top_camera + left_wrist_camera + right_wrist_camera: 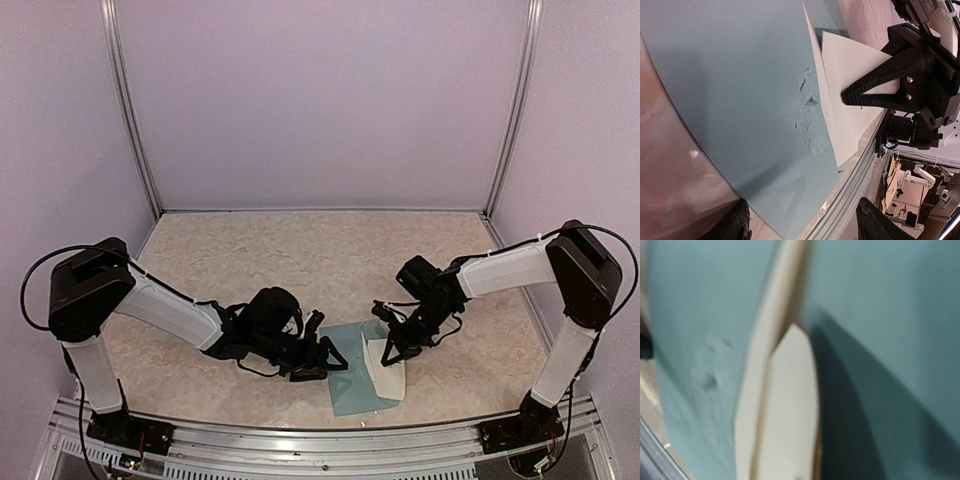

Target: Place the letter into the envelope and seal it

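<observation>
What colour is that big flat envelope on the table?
The envelope is plain teal blue-green, with a few small scuffs. The left wrist view shows it best.

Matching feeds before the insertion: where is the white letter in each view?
Top external: letter lower centre-right, on the right side of the envelope.
Left wrist: letter upper right, pinched by the right gripper.
Right wrist: letter bottom centre, blurred.
Shared landmark: the teal envelope, in all three.
</observation>
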You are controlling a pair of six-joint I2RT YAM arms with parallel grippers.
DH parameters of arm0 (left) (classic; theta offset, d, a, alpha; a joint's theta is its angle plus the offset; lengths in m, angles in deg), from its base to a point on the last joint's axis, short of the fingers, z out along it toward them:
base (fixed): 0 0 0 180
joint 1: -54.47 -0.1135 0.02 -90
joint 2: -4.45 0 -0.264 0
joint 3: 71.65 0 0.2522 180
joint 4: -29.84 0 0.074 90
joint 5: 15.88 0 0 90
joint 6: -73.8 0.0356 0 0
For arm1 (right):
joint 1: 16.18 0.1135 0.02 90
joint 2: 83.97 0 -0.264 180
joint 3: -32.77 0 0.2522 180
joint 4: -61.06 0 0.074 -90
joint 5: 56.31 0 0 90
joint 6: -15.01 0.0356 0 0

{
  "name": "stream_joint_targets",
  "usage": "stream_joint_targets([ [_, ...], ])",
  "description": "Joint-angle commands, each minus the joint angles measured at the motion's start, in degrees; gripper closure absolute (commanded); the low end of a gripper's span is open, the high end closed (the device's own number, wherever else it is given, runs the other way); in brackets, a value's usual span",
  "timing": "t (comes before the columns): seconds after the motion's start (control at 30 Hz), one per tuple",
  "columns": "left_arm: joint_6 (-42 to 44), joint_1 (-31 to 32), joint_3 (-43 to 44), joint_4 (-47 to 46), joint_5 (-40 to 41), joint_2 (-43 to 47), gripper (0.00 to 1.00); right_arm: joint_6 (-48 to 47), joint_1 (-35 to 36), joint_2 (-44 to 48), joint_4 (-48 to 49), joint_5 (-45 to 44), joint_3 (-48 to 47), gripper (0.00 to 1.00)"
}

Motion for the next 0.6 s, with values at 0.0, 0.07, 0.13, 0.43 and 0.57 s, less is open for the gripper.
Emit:
stream_joint_targets([
  [0.0,1.5,0.1,0.7,3.1,-0.1,-2.8,0.31,1.1,1.3,-2.6,3.0,2.7,-2.1,1.00],
  [0.07,2.0,0.1,1.0,3.5,-0.1,-2.9,0.31,1.1,1.6,-3.7,3.3,3.5,-2.6,1.00],
  [0.13,2.4,0.1,1.4,3.8,-0.1,-3.2,0.31,1.0,1.8,-4.8,3.7,4.0,-3.3,1.00],
  [0.43,4.2,-0.3,2.0,5.3,1.0,-3.5,0.31,0.5,2.5,-5.7,3.3,3.5,-5.7,1.00],
  [0.57,5.7,-1.3,1.0,7.4,3.7,-0.6,0.31,-0.2,2.4,-1.9,-1.5,-1.8,-6.1,0.59],
])
